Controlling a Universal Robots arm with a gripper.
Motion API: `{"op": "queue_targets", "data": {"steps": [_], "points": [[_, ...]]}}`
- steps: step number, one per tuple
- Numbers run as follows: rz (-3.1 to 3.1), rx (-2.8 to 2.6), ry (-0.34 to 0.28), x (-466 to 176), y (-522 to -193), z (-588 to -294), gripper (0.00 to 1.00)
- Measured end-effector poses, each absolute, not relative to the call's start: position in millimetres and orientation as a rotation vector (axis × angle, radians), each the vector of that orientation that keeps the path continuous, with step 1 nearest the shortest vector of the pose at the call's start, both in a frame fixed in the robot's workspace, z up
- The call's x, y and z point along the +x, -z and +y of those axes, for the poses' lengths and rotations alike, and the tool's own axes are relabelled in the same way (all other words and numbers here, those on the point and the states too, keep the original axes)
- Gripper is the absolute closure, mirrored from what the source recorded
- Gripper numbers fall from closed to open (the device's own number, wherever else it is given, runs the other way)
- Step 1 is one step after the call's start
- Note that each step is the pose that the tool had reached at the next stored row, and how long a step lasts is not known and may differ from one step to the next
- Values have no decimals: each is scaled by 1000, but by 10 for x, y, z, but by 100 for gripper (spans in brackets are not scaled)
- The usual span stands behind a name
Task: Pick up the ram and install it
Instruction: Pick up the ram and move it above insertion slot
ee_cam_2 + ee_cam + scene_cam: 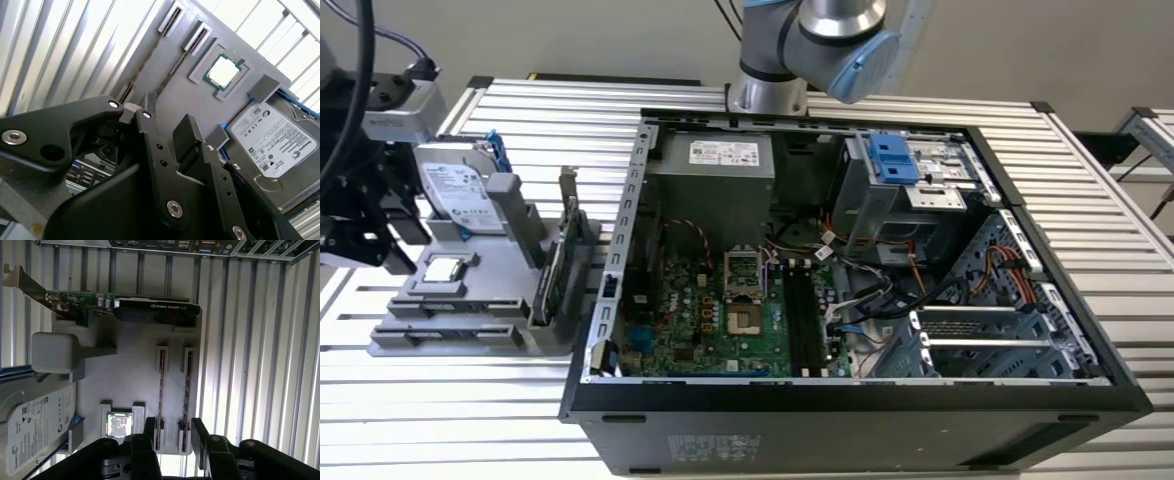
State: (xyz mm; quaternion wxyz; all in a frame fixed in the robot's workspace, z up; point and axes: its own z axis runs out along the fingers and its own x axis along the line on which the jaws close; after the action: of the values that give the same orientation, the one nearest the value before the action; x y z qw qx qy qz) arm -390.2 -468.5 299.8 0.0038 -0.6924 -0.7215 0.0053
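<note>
- Two ram sticks (161,390) stand on edge in a grey tray (125,375), side by side and parallel, each held in small end blocks. This tray sits outside the computer case (854,405), at the exterior view's left.
- One gripper (174,425) hangs over the end of the tray farthest from the graphics card (150,305). Its two fingers are spread well apart and nothing is between them.
- In the first wrist view the sticks run lengthwise straight away from the gripper toward the card, so the gap between the fingers lies across their thin sides.
- In that view the near ends of both sticks fall between the two fingers. I cannot tell which stick the gripper is lined up on, but it hangs well above them.
- One square silver chip (119,424) sits in its pocket just beside the sticks, and one hard drive (35,435) lies beyond the chip on the far side from them.
- One motherboard (720,320) lies in the case, with long black slots (803,320) running along it. They look bare, so by my reading no stick is installed yet.
</note>
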Motion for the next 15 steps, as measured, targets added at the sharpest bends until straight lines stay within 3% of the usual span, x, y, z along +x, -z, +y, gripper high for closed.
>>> {"op": "queue_targets", "data": {"steps": [15], "points": [[-2257,-2166,-26,-3902,-2900,-4693,0]]}}
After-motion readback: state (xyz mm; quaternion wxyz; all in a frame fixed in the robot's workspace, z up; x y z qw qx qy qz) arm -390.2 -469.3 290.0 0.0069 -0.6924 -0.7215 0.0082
